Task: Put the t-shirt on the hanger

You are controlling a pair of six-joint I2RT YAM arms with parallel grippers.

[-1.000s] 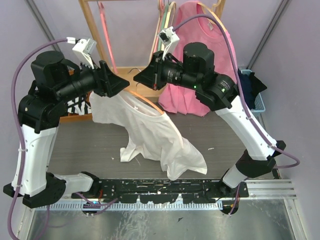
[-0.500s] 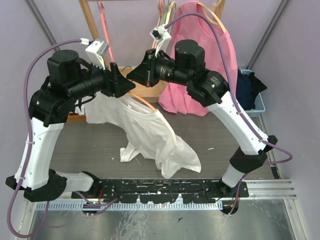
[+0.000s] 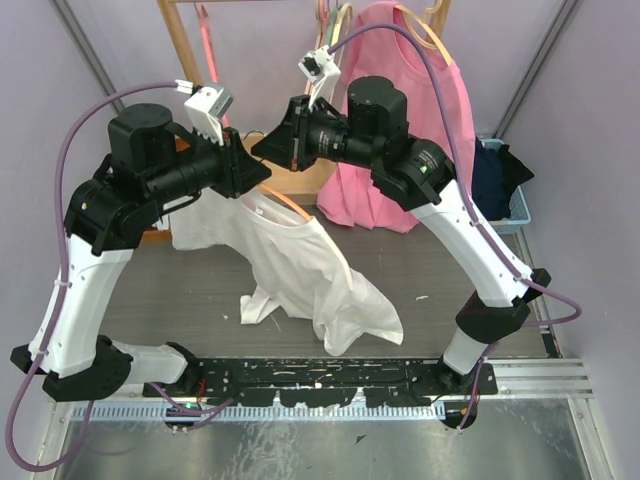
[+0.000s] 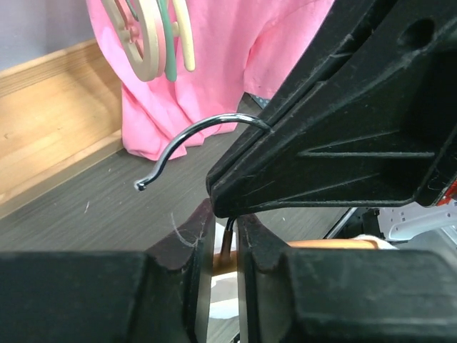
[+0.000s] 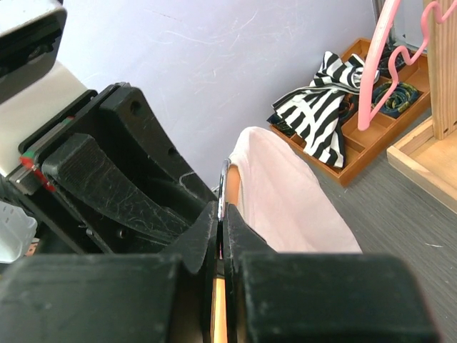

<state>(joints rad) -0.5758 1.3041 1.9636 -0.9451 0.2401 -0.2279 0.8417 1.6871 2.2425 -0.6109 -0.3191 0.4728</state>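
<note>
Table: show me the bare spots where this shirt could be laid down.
Bare tabletop lies between the t-shirt and the right arm; another strip sits between t-shirt and left arm. The back edge is crowded by the pink t-shirt and wooden rack.

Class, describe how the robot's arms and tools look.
The left arm and right arm: white links, black joints, a purple cable looping along each, a white camera at each wrist. The left tool and right tool: black, wedge-shaped, scuffed.
</note>
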